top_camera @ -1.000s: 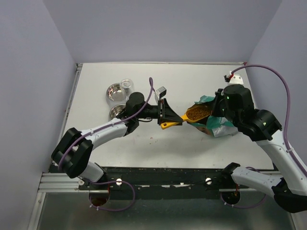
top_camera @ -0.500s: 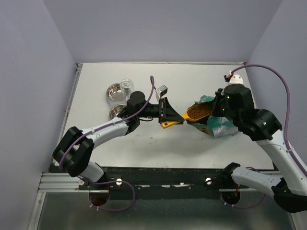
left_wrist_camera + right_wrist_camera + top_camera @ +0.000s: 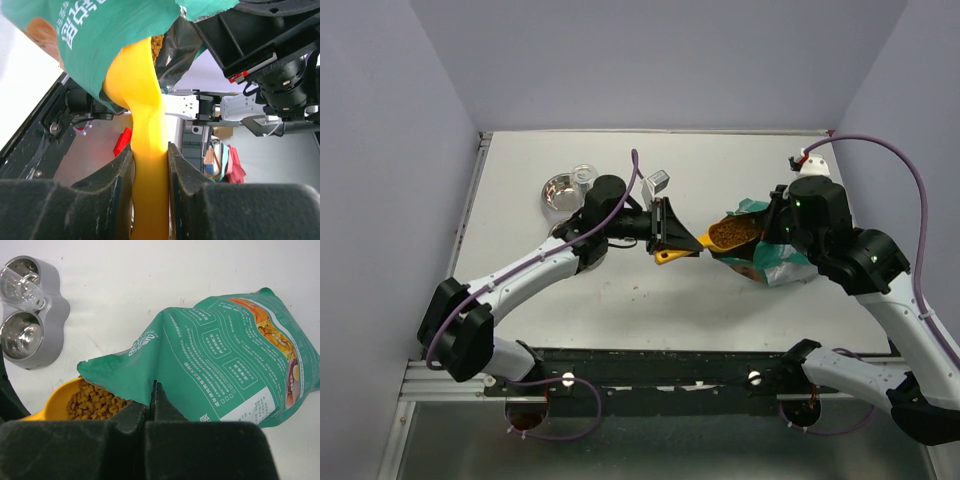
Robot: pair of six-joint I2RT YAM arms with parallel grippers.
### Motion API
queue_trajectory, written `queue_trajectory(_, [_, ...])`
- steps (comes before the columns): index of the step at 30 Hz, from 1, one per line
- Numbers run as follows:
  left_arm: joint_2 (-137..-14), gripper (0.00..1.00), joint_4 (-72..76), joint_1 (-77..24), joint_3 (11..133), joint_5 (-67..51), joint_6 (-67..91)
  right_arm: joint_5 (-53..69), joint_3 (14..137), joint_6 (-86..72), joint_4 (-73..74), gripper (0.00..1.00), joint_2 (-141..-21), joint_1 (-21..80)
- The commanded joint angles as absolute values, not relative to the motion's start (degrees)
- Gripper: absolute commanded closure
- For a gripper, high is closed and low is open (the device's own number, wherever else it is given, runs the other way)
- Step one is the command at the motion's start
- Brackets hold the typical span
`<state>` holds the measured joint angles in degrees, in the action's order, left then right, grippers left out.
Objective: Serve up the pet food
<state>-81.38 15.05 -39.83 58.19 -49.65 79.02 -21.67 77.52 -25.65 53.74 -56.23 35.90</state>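
Observation:
My left gripper (image 3: pixel 668 232) is shut on the handle of the orange scoop (image 3: pixel 682 249), seen close up in the left wrist view (image 3: pixel 145 150). The scoop's bowl is at the mouth of the teal bag (image 3: pixel 770 255) and holds brown pet food (image 3: pixel 733 233), which also shows in the right wrist view (image 3: pixel 95 401). My right gripper (image 3: pixel 151 392) is shut on the top edge of the teal bag (image 3: pixel 220 365) and holds the mouth open.
A grey double pet bowl (image 3: pixel 563 205) with two steel cups and a clear water dome stands at the back left; it also shows in the right wrist view (image 3: pixel 31 322). A few loose pellets lie on the white table (image 3: pixel 640 290).
The left arm has turned a little and moved slightly up with the scoop; the scoop's bowl stays at the bag mouth. The right arm has not moved.

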Motion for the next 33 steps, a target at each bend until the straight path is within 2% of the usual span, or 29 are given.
queue_trajectory(1, [-73.9, 1.00, 6.4, -38.9, 57.5, -38.6, 74.1, -22.5, 79.7, -26.5, 52.3, 1.00, -53.8, 36.0])
queue_trajectory(4, [-80.1, 1.00, 11.6, -38.6, 56.9, -42.6, 78.1, -21.8, 78.6, -26.1, 51.3, 1.00, -53.7, 35.9])
queue_trajectory(6, [-79.6, 1.00, 14.1, -39.4, 56.0, -41.2, 80.9, -21.2, 79.4, -25.8, 51.9, 1.00, -54.6, 36.0])
queue_trajectory(10, [-78.5, 1.00, 7.6, -39.0, 59.1, -41.6, 74.0, -21.9, 78.9, -25.8, 50.7, 1.00, -54.1, 36.0])
queue_trajectory(13, [-78.9, 1.00, 21.1, -38.0, 53.5, -43.1, 81.9, -20.7, 79.4, -25.8, 51.3, 1.00, -54.8, 36.1])
queue_trajectory(17, [-78.4, 1.00, 19.0, -38.0, 54.6, -45.1, 80.0, -21.5, 78.8, -25.8, 51.1, 1.00, -53.8, 36.0])
queue_trajectory(24, [-78.0, 1.00, 32.7, -37.3, 49.8, -45.9, 91.3, -21.4, 77.9, -25.7, 51.4, 1.00, -53.2, 36.0])
queue_trajectory(33, [-75.3, 1.00, 26.7, -37.3, 50.5, -46.8, 87.9, -20.7, 77.5, -25.9, 50.9, 1.00, -53.1, 35.9])
